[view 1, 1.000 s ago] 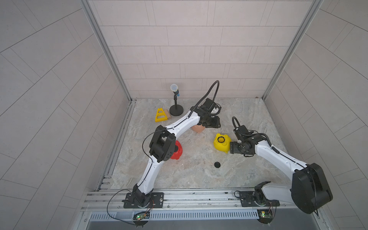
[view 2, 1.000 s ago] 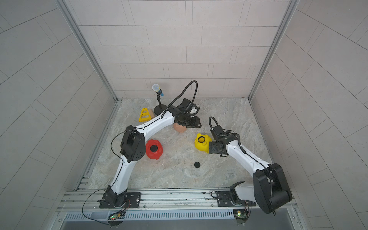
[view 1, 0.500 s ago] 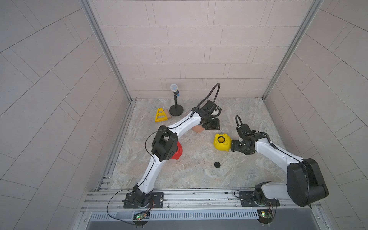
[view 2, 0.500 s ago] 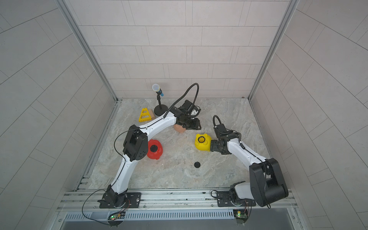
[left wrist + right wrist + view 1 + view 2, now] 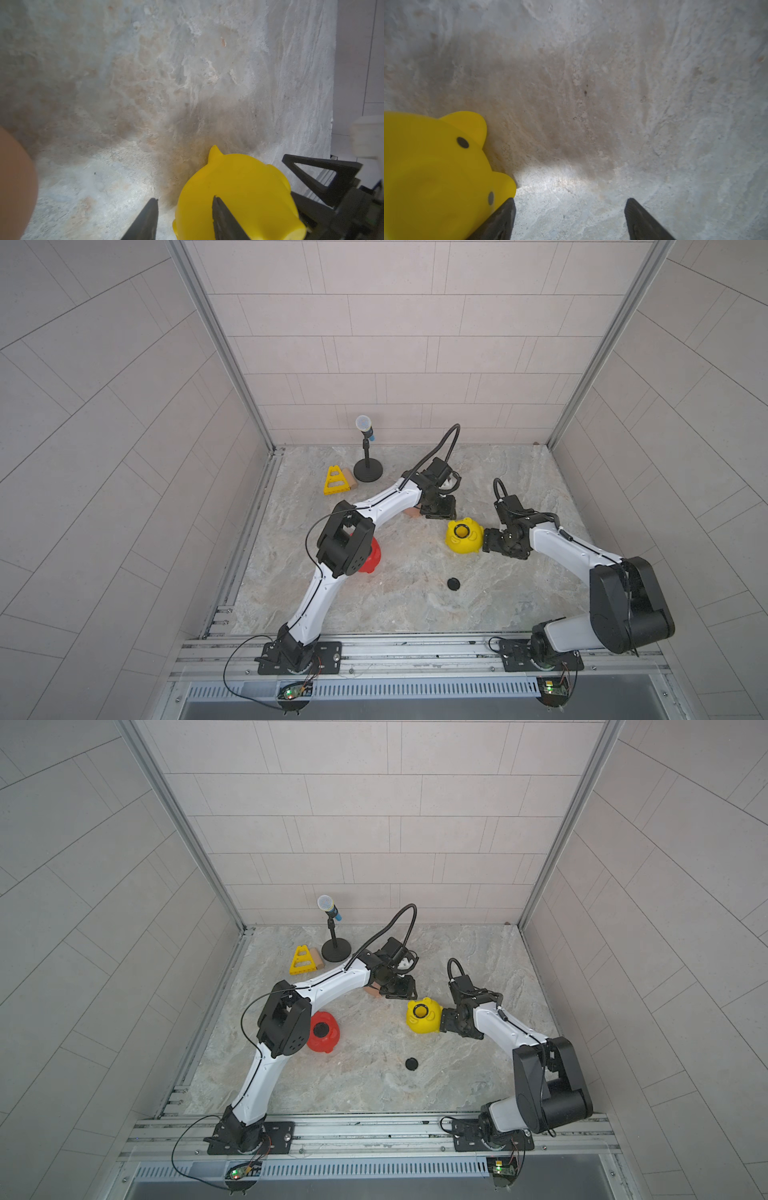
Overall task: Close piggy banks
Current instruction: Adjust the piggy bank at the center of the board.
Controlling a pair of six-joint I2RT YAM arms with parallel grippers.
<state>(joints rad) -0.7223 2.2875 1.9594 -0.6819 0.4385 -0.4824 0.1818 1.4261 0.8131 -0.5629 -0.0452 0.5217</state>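
In the last 1 second your left gripper (image 5: 438, 512) drops away from the peach pig (image 5: 413, 512) and now hangs at 11 o'clock of the yellow pig (image 5: 465, 542), just beside it. The elbow of your right arm (image 5: 569, 547) swings inward, while the right gripper (image 5: 484, 540) keeps its place at the pig's 3 o'clock.

The yellow pig has not shifted. It lies belly up at 3 o'clock of the table (image 5: 415, 614) centre, and its black-ringed hole looks unplugged. Both arms are therefore closing on 1 pig, but the black plug (image 5: 453, 583) lies loose at its 6 o'clock.

Your left arm (image 5: 374, 506) stretches far out, with its elbow over the red pig (image 5: 332, 1038). Its jaws stand narrowly apart with nothing between the tips. The right jaws gape wide and empty, 1 fingertip right at the pig's face.
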